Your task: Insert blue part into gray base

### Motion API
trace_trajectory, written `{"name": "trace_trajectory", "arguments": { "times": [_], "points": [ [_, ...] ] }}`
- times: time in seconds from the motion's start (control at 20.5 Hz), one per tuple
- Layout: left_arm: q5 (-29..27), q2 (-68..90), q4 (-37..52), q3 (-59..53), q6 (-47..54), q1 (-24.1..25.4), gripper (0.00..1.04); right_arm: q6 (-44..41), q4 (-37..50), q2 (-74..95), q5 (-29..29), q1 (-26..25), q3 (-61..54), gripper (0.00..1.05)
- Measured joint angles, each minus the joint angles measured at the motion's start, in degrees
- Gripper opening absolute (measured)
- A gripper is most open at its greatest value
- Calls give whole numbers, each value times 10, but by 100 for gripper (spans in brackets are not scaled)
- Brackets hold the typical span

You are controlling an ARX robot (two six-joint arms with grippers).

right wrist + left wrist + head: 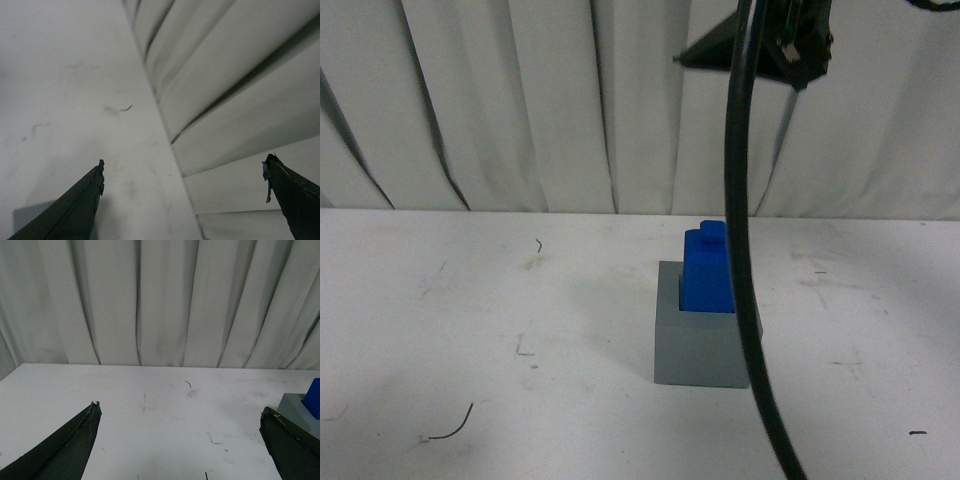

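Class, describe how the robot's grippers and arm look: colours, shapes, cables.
Both the left gripper and right gripper have dark, matte, wedge-shaped fingers tapering to narrow tips. The front view shows a thick black cable below the dark right arm.

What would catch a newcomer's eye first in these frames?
The bright blue part stands out most, seated in the top of the gray base a little right of centre on the white table. A thick black cable hangs down the front view, crossing their right edge. In the wrist views, the left gripper and right gripper are both open and empty.
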Motion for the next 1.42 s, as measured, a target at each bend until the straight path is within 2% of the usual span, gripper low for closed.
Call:
{"name": "trace_trajectory", "arguments": {
  "times": [0.15, 0.44, 0.64, 0.83, 0.88, 0.98, 1.03, 1.17, 1.42],
  "points": [
    [0, 0, 0, 0, 0, 0, 98, 34, 63, -22, 12, -3, -35, 98],
    [0, 0, 0, 0, 0, 0, 98, 150, 265, -90, 56, -30, -156, 98],
    [0, 0, 0, 0, 0, 0, 98, 244, 377, -146, 47, -66, -245, 98],
    [0, 0, 0, 0, 0, 0, 98, 302, 444, -201, 45, -94, -311, 98],
    [0, 0, 0, 0, 0, 0, 98, 328, 434, -226, 70, -96, -332, 96],
    [0, 0, 0, 0, 0, 0, 98, 376, 404, -269, 157, -94, -365, 89],
    [0, 0, 0, 0, 0, 0, 98, 381, 402, -280, 176, -93, -376, 87],
    [0, 0, 0, 0, 0, 0, 98, 455, 386, -367, 292, -104, -467, 73],
    [-2, 0, 0, 0, 0, 0, 98, 496, 362, -476, 342, -156, -573, 54]
  ]
}}
